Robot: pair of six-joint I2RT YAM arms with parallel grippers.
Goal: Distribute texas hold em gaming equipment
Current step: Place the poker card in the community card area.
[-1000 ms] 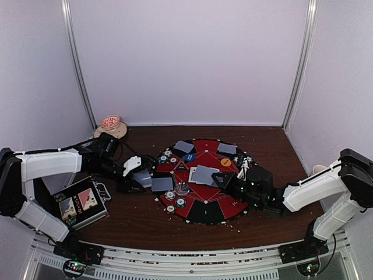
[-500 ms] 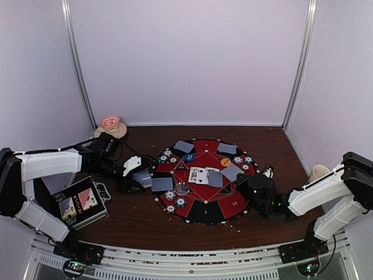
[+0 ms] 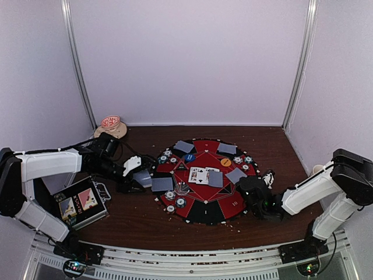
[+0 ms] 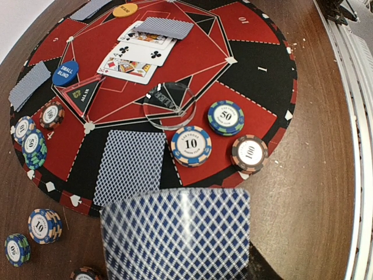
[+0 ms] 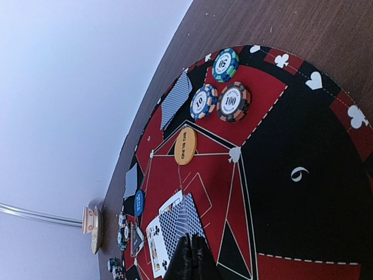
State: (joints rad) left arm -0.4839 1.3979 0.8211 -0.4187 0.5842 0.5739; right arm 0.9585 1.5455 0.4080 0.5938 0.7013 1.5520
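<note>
Top view / mat: round red-and-black mat (image 3: 204, 213) mid-table, between my two arms.
Top view / dealt so far: face-up cards (image 3: 197, 174) at the centre, a face-down card (image 3: 215, 178) touching them; single grey-blue cards at several seats; chip piles (image 3: 166, 156) round the rim; blue button (image 3: 189, 157) and orange button (image 3: 225, 162) set.
Top view / left gripper: left gripper (image 3: 139, 182) at the mat's left edge, about half open on the held cards (image 3: 145, 178).
Top view / right gripper: right gripper (image 3: 246, 185) low over the mat's right rim.
Top view / surroundings: beige mug (image 3: 111, 123) far back left, metal case (image 3: 81, 204) near left. Both are well apart from the mat.
Left wrist / held cards: they fill the lower frame, hanging over the mat's edge; one card or several, I cannot tell.
Left wrist / below: seat card (image 4: 129, 164) with chip stacks (image 4: 190, 146) beside it; loose chips (image 4: 44, 226) off the mat on bare wood.
Right wrist / fingers: fingers (image 5: 186, 262) pressed together on a card seen edge-on, pointing at the centre cards.
Progress: I judge it well along — most seats served; what remains is the cards in hand and perhaps the off-mat chips.
In the way: clear puck (image 4: 169, 105) and chip stacks crowd the near seats — a card dropped there could land on them.
</note>
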